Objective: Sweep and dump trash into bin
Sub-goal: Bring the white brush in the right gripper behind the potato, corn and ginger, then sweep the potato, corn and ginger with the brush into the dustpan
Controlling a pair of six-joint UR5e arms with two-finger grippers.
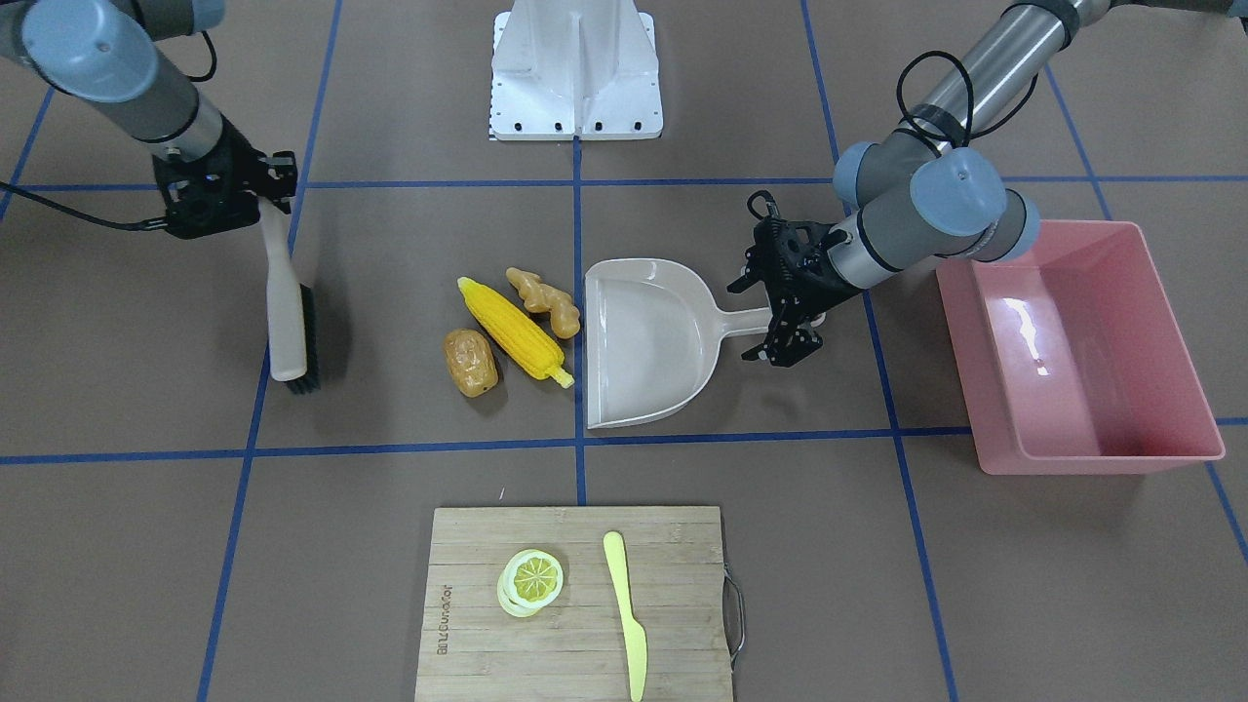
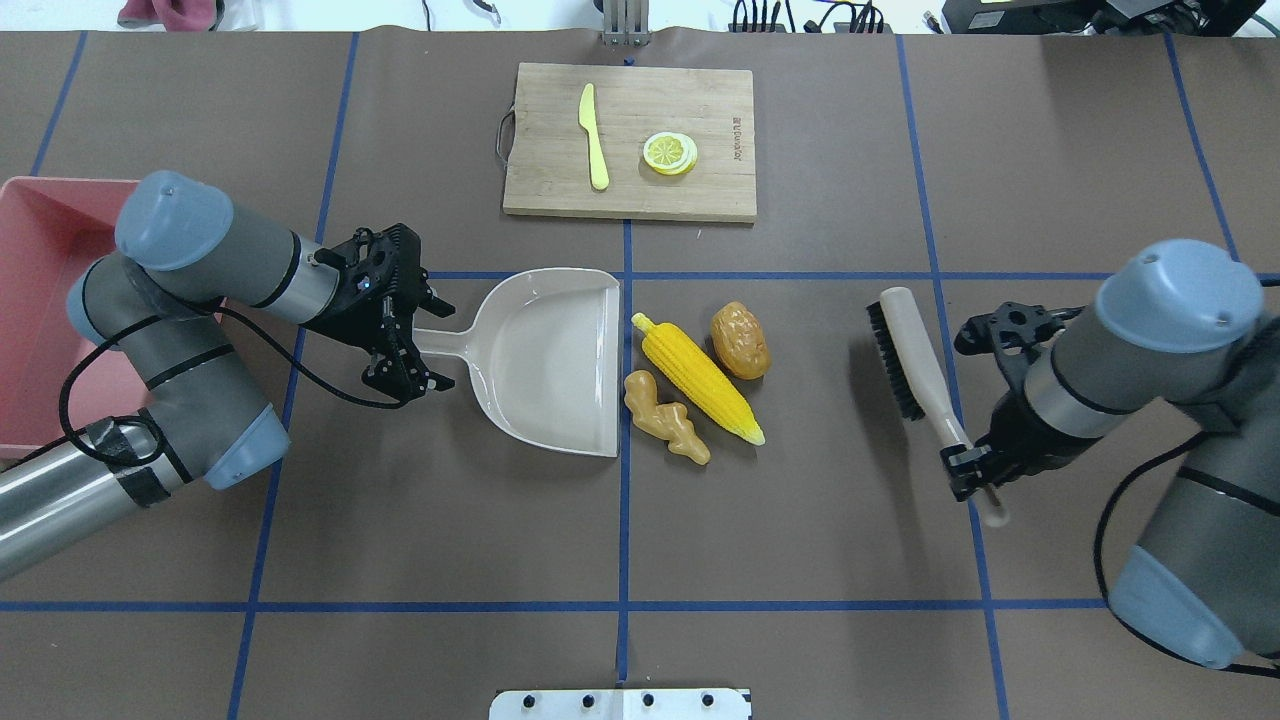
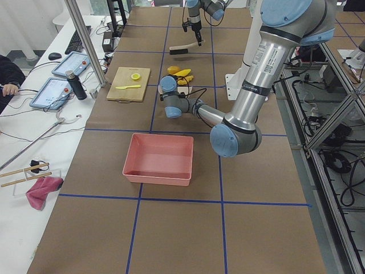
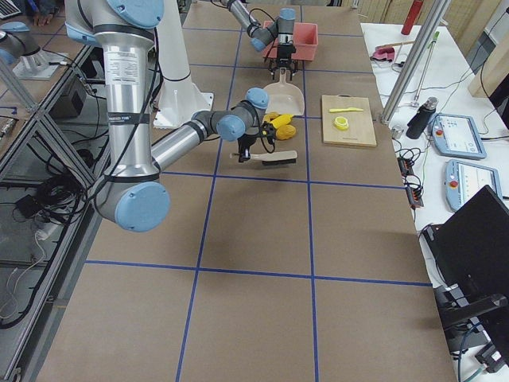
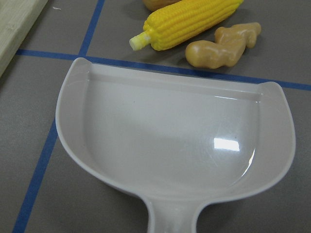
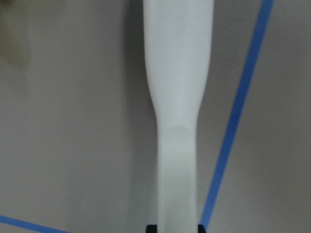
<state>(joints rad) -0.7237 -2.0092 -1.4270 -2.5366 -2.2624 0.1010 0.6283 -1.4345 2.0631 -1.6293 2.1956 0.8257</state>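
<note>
The yellow corn cob (image 2: pixel 700 375), the brown potato (image 2: pixel 740 340) and the tan ginger root (image 2: pixel 667 418) lie together on the table, just off the open mouth of a beige dustpan (image 2: pixel 550 360). My left gripper (image 2: pixel 425 338) is open, its fingers on either side of the dustpan's handle. The left wrist view shows the empty pan (image 5: pixel 175 141) with the corn (image 5: pixel 187 22) and the ginger (image 5: pixel 223 46) beyond its lip. My right gripper (image 2: pixel 975 475) is shut on the handle of a brush (image 2: pixel 915 360), right of the trash. The pink bin (image 2: pixel 40 300) stands empty at the far left.
A wooden cutting board (image 2: pixel 630 140) at the far edge holds a lemon slice (image 2: pixel 670 153) and a pale yellow knife (image 2: pixel 592 135). The robot's white base plate (image 1: pixel 575 73) sits at the near edge. Blue tape lines cross the brown table.
</note>
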